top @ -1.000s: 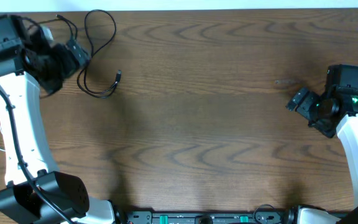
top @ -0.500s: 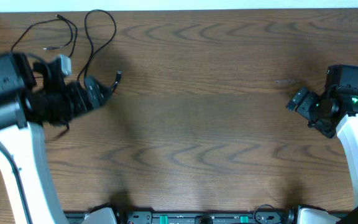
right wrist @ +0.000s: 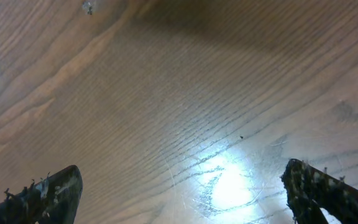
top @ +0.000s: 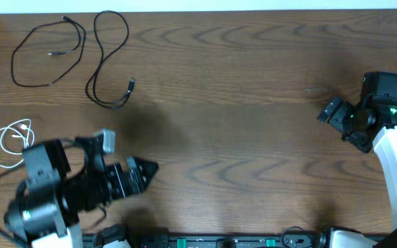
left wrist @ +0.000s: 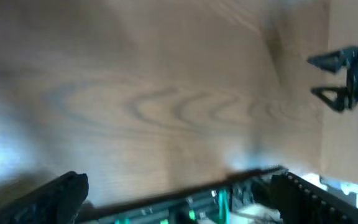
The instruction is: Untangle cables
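- The three cords lie flat on the brown wooden table (top: 240, 138), none touching another.
- The thin black cord bent into a wide loop (top: 55, 52) is in the far left corner.
- The second thin black cord, shaped like a long wiggly loop (top: 131, 85), is just beside it on the right. There is bare wood between the two.
- The thin white cord curled in a small ring (top: 23, 128) lies lower down by the left edge, well apart from both black ones.
- I see no knot and no crossing between cords, so I think the untangling is done.
- All that may be left is for the arms to go to rest.
- The left gripper (top: 147, 171) hangs over bare wood near the front left. Its fingers are spread wide and hold nothing. Its own camera is blurry.
- The right gripper (top: 331, 120) is far off on the right side, over bare wood. Its fingers are spread wide too, with nothing between them.
- No box, bowl, bin or tray shows anywhere, so nothing is inside anything.
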### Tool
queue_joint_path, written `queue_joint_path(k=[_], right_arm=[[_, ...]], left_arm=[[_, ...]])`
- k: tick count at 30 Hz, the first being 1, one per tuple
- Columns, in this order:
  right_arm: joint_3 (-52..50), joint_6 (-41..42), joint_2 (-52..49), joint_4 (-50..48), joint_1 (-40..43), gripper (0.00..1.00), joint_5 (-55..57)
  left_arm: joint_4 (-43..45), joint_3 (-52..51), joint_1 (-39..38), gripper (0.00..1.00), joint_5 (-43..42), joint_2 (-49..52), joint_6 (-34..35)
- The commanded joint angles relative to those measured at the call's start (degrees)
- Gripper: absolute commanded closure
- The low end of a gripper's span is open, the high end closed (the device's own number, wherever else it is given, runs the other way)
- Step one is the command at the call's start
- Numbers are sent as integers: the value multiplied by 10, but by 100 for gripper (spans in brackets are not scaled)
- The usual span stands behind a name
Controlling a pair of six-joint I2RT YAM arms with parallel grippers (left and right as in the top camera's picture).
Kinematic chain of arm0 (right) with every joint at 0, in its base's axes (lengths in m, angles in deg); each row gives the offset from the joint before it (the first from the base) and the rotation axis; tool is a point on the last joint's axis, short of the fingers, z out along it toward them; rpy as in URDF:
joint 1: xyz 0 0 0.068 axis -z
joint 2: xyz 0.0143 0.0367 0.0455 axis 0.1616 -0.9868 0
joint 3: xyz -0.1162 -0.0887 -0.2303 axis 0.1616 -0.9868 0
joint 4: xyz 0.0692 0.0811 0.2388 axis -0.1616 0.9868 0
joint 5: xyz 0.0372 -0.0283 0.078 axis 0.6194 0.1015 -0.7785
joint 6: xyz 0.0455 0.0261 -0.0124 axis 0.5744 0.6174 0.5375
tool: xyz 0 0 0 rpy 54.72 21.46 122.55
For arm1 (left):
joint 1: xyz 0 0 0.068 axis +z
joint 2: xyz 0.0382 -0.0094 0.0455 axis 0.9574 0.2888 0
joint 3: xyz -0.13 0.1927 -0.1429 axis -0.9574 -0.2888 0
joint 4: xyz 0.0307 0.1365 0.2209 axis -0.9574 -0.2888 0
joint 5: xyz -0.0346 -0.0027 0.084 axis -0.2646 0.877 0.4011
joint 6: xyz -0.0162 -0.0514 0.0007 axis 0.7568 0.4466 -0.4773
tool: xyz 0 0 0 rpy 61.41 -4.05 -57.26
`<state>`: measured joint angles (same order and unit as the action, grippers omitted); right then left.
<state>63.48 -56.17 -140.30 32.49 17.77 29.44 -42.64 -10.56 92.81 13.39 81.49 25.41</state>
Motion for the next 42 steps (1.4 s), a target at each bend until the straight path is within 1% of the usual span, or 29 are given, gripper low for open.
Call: queue_joint_path(k=[1, 12, 16, 18, 20, 25, 28, 30, 32, 34, 39, 42], right_arm=[[1, -8, 0, 0, 5, 1, 7], [1, -8, 0, 0, 5, 1, 7], [1, -8, 0, 0, 5, 1, 7], [1, -8, 0, 0, 5, 1, 7], [1, -8, 0, 0, 5, 1, 7], [1, -8, 0, 0, 5, 1, 7], [1, -8, 0, 0, 5, 1, 7], [1, -8, 0, 0, 5, 1, 7], [1, -8, 0, 0, 5, 1, 7], [1, -8, 0, 0, 5, 1, 7], [1, -8, 0, 0, 5, 1, 7], [1, -8, 0, 0, 5, 1, 7]], left_arm=[[-26, -4, -1, 2, -15, -33, -16], [-25, -4, -1, 2, -15, -40, -15], [-23, -5, -15, 2, -6, -39, -16], [-16, -6, -36, 2, 10, -39, -16], [14, -10, -75, 2, 26, -39, -16], [163, -36, -205, 2, 42, -39, -16], [241, -56, -268, 2, 101, -39, -16], [260, -68, -295, 2, 148, -40, -16], [263, -76, -309, 2, 179, -40, -16], [263, -82, -309, 2, 190, -41, -16], [262, -85, -309, 2, 194, -49, -16], [265, -99, -309, 2, 210, -64, -21]])
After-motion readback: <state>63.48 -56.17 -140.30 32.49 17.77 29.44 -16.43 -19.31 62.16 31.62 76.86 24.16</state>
